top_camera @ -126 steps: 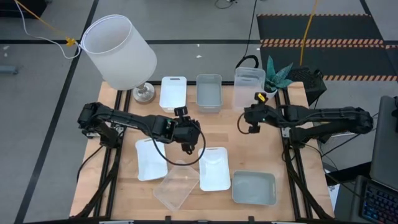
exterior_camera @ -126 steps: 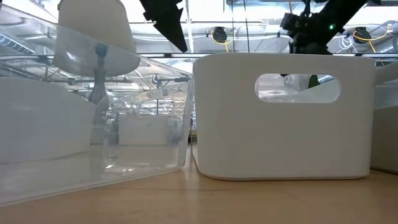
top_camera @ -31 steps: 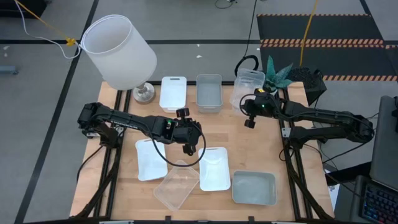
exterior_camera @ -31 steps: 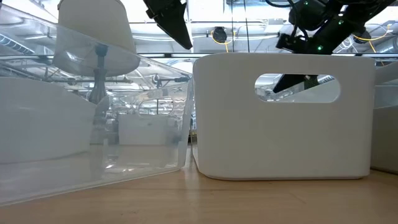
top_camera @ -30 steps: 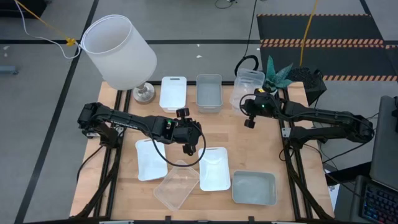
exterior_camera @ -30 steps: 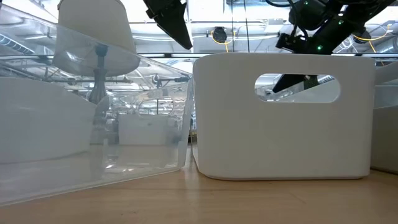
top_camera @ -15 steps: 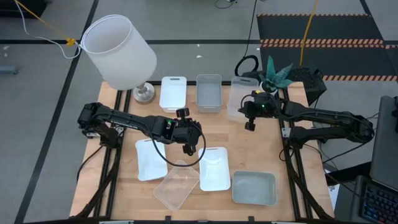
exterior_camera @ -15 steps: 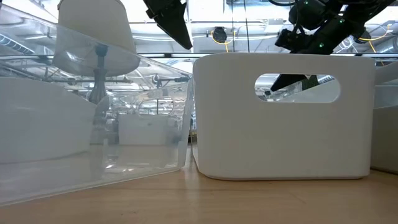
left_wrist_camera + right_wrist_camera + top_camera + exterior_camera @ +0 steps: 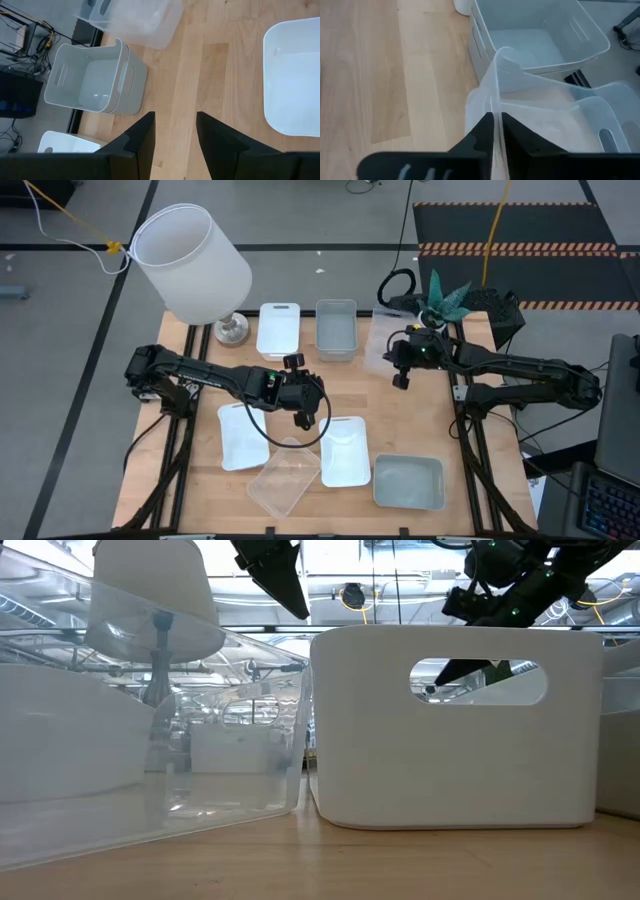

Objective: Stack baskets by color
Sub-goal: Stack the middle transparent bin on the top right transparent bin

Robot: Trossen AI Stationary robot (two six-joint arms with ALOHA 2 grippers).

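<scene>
My right gripper [image 9: 494, 120] is at the far right of the table and is shut on a clear basket [image 9: 379, 332], which stands tilted beside the far grey basket [image 9: 336, 328]. A second clear basket [image 9: 600, 120] sits close against the held one. My left gripper [image 9: 301, 416] hangs open over bare wood in the middle of the table. Around it lie a white basket [image 9: 243, 436], another white basket [image 9: 345, 450] and a clear basket [image 9: 285, 478]. A white basket [image 9: 278, 328] stands at the far edge and a grey basket [image 9: 408, 482] at the near right. My right gripper pinches the clear basket's thin side wall [image 9: 495, 92] at its rim, one finger inside the basket and one outside. The fingers come from the table's right, slanting down. The basket is tilted in the hold; whether its bottom rests on the table I cannot tell.
A lamp with a big white shade [image 9: 190, 265] stands at the far left corner. A green plant [image 9: 445, 298] and cables sit behind the far right corner. Bare wood [image 9: 400, 425] lies between the two arms.
My right gripper has turned a little, and the clear basket in it has swung and tipped toward the table's left, closer to the far grey basket.
</scene>
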